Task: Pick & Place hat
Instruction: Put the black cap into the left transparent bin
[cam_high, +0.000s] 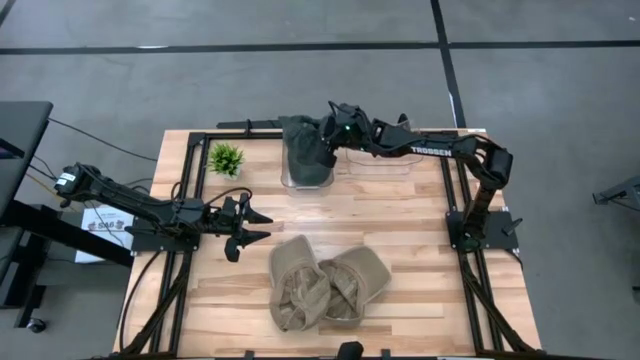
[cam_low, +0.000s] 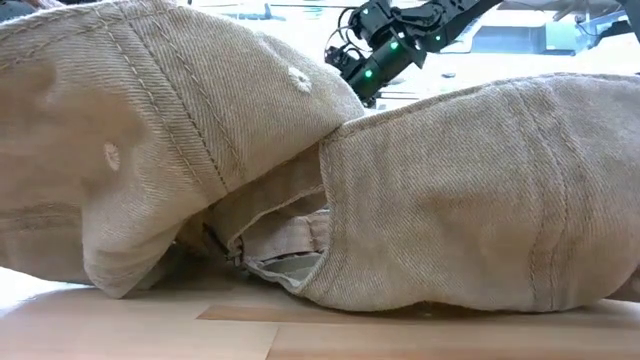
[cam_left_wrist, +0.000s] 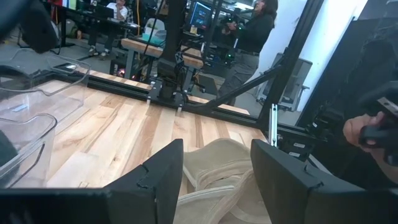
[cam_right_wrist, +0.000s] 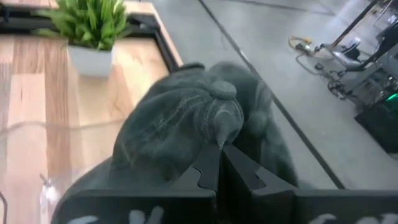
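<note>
Overhead, "TROSSEN"-marked right gripper clenched on dark green hat; left gripper released.

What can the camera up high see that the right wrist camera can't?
Only the high view shows the two tan hats at the table's near edge, the left gripper open beside them, and the clear bin. Only the right wrist view shows up close how the right gripper is shut on the dark hat, pinching its fabric. Both show the dark hat and the small plant.
</note>
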